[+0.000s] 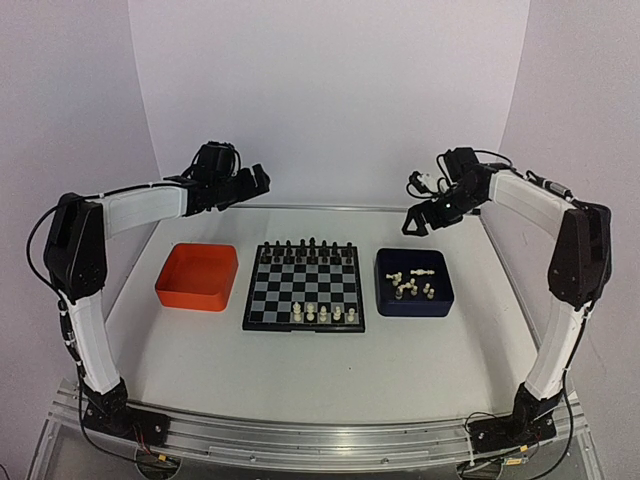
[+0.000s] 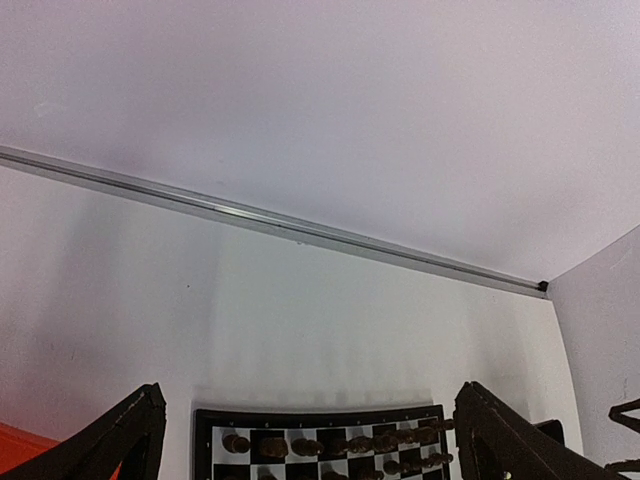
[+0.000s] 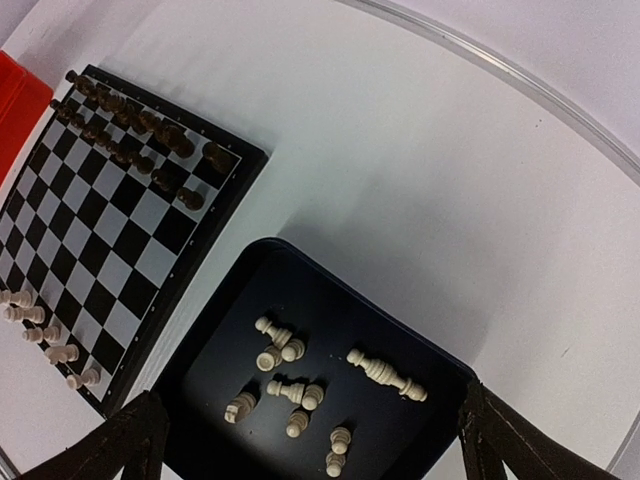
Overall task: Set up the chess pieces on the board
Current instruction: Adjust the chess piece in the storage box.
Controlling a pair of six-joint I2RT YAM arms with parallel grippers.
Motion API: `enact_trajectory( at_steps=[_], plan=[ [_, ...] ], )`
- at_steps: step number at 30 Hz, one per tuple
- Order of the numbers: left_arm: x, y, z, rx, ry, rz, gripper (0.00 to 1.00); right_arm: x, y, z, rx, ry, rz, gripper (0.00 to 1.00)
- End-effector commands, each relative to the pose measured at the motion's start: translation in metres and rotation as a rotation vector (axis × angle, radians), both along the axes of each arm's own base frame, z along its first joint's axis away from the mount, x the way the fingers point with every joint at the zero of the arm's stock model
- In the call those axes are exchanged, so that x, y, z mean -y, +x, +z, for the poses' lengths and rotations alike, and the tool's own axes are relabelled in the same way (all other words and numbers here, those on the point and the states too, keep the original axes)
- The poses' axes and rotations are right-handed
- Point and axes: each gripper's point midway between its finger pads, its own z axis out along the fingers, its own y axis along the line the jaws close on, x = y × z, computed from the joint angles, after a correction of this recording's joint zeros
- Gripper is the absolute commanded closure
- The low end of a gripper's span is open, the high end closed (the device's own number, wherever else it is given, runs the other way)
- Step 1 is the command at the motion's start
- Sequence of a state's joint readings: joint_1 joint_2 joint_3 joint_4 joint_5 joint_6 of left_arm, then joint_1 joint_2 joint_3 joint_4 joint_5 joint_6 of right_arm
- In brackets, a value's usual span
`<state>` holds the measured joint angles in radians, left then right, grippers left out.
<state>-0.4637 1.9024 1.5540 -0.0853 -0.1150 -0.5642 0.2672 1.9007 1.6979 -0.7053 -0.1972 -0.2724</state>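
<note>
The board (image 1: 304,288) lies mid-table, black chessmen on its far rows and several cream-white chess pieces (image 1: 323,314) on its near row. More cream-white pieces (image 1: 412,284) lie loose in the dark blue tray (image 1: 387,300); in the right wrist view they lie (image 3: 290,390) in that tray (image 3: 230,300) beside the board (image 3: 110,240). My left gripper (image 1: 252,184) hangs open and empty high above the table's far left. My right gripper (image 1: 421,218) hangs open and empty above the blue tray's far edge. The left wrist view shows only the board's far rows (image 2: 330,440).
An orange tray (image 1: 170,285) holding nothing stands left of the board. White walls enclose the table, with a metal strip (image 2: 270,220) along the far edge. The arm bases sit on an aluminium rail (image 1: 320,440) at the near edge.
</note>
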Motion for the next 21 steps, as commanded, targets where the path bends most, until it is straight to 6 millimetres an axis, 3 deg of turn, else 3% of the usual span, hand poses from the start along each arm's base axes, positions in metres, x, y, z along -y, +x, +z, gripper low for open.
enact_trajectory(
  at_steps=[1,6,21],
  plan=[
    [0.004,0.02,0.032,0.101,-0.019,0.011,0.0,0.008,-0.019,0.0,-0.035,-0.037,0.016,0.02],
    [0.005,0.031,0.03,0.114,-0.017,0.028,0.0,0.009,-0.025,-0.017,-0.082,-0.054,0.057,0.02],
    [-0.003,0.054,0.026,0.146,-0.021,0.084,0.0,0.008,-0.029,-0.042,-0.144,-0.078,0.167,0.02]
  ],
)
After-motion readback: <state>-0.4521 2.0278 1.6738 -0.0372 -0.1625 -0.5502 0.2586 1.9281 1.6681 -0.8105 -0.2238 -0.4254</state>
